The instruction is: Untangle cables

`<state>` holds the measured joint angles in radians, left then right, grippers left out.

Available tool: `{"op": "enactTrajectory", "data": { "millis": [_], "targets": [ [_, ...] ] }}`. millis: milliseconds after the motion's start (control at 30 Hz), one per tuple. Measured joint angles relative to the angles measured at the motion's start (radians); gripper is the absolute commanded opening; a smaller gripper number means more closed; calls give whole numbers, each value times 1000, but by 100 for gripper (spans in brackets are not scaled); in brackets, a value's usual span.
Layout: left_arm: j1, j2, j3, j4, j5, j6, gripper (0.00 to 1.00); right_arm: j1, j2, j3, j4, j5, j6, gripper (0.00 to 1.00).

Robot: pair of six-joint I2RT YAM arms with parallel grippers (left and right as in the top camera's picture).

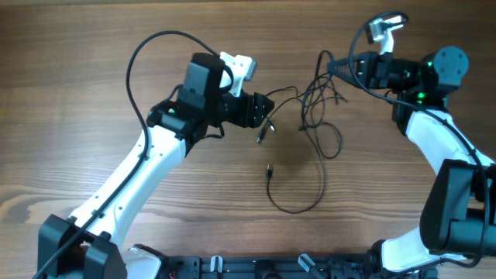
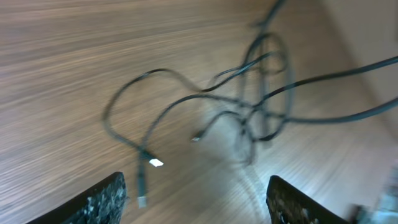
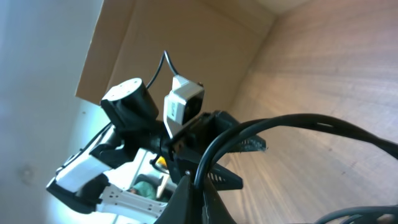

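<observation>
Left gripper (image 2: 196,198) gaping, right gripper (image 1: 333,68) clamped on the cables (image 1: 314,116)!

Right up close, the left gripper's two dark fingers (image 2: 102,200) stand well apart with nothing between them, only the wooden table (image 2: 56,74) and the cords lying on it showing through. Just ahead of those tips lies a small silvery plug (image 2: 155,163) on a thin black cord, and beyond it the cords cross in a loose knot. Across the way the right gripper's jaws are together, pinching a bundle of strands that run from the knot to its tip, the tangle sitting just ahead of it. From that tangle one long loop trails out, away from both grippers, ending in a dark plug (image 1: 269,171) lying on the wood.
</observation>
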<state>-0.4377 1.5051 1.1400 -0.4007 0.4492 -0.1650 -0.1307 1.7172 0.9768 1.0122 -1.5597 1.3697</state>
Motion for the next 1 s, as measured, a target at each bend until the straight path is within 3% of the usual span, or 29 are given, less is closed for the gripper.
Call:
{"op": "enactTrajectory", "data": {
  "millis": [133, 233, 333, 433, 567, 800, 900, 1000],
  "targets": [
    [20, 0, 0, -2, 120, -17, 72, 45, 0, 2, -237, 6, 18, 5],
    [20, 0, 0, -15, 138, -21, 72, 90, -2, 10, -599, 92, -46, 5],
    [20, 0, 0, -39, 146, -23, 82, 154, -2, 9, -1022, 284, -238, 5],
    [20, 0, 0, -93, 149, -16, 82, 220, -2, 8, -1173, 443, -408, 5],
    [7, 1, 0, -93, 148, 23, 81, 300, -36, 8, -1215, 533, -487, 4],
    [-95, 8, 0, -92, 117, 109, 79, 306, -146, 22, -1123, 504, -448, 5],
    [-106, 8, 0, -85, 97, 116, 70, 306, -147, 23, -1072, 441, -402, 5],
    [-106, 8, 0, -57, 65, 125, 44, 306, -147, 23, -1056, 386, -370, 5]
  ]
}}
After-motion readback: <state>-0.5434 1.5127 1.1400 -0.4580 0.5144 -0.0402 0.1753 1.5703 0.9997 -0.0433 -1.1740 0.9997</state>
